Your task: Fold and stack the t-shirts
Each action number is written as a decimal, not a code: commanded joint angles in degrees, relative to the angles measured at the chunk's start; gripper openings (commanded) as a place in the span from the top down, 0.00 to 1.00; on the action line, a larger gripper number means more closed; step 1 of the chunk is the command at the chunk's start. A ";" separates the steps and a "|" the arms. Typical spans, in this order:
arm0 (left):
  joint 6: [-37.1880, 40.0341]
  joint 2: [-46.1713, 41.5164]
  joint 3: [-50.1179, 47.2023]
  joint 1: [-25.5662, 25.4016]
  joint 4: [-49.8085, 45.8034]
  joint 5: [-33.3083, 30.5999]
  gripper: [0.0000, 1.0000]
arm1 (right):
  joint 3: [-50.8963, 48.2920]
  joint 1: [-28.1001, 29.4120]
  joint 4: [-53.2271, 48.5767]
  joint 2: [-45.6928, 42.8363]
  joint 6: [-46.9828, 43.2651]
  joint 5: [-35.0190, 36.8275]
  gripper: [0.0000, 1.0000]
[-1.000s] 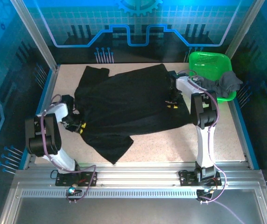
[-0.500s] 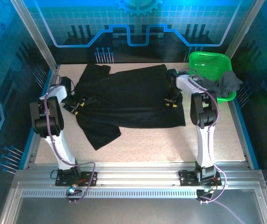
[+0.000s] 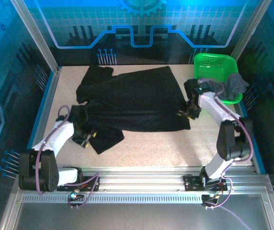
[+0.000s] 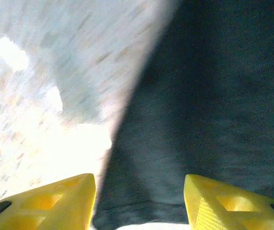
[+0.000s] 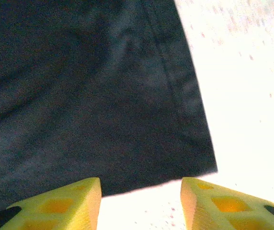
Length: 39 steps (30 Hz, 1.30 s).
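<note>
Left gripper (image 3: pixel 85 136), seen from above, sits with jaws apart and empty at the bunched near-left sleeve of the black t-shirt (image 3: pixel 132 103), which lies spread across the table (image 3: pixel 175 146). Right gripper (image 3: pixel 188 112) hovers, likewise released, beside the shirt's near-right hem corner. Dark grey t-shirt (image 3: pixel 233 85) drapes over the green basket (image 3: pixel 212 64) at far right.

Left wrist view: yellow fingers (image 4: pixel 55 201) are parted over the shirt's edge. A grab here could take several bunched layers and skew the fold.

Right wrist view: parted fingers (image 5: pixel 55 201) frame the hem corner. Closing too near could miss the cloth.
</note>
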 commanded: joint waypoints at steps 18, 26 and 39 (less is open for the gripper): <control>-10.95 -9.76 -5.93 -7.13 -6.80 4.07 1.00 | -13.61 -7.59 8.06 -2.50 3.63 -3.80 0.52; -13.50 -19.39 -7.88 -7.61 -13.11 7.21 1.00 | -12.12 -7.71 7.10 3.27 7.76 -4.19 0.60; -16.13 -25.94 -4.76 -10.16 -22.51 12.86 1.00 | -10.48 -7.00 10.15 4.58 5.16 -1.97 0.99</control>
